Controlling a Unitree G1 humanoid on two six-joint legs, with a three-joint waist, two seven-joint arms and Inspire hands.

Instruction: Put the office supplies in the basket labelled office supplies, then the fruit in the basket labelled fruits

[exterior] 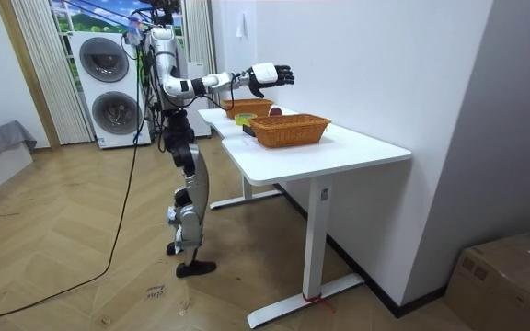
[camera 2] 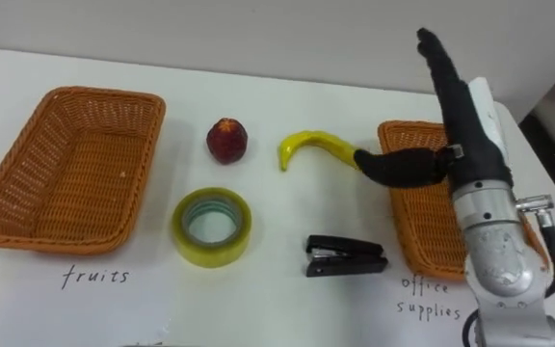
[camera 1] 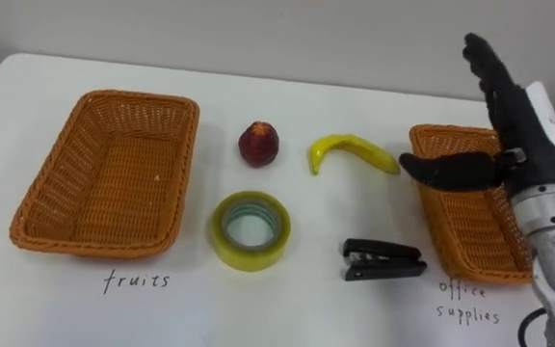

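White table [camera 1: 27,308], left to right: empty fruits basket [camera 1: 114,183], red fruit [camera 1: 258,144], tape roll [camera 1: 229,253], banana [camera 1: 355,151], stapler [camera 1: 383,259] – nothing sorted yet. The right hand [camera 1: 514,125] hovers over the office basket [camera 1: 461,222], fingers straight, apart, empty – probably about to reach for an item.

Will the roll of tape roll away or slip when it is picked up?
Lying flat, the roll of tape probably slides, not rolls, when pushed. Its glossy side may slip; its open middle likely offers a hold.
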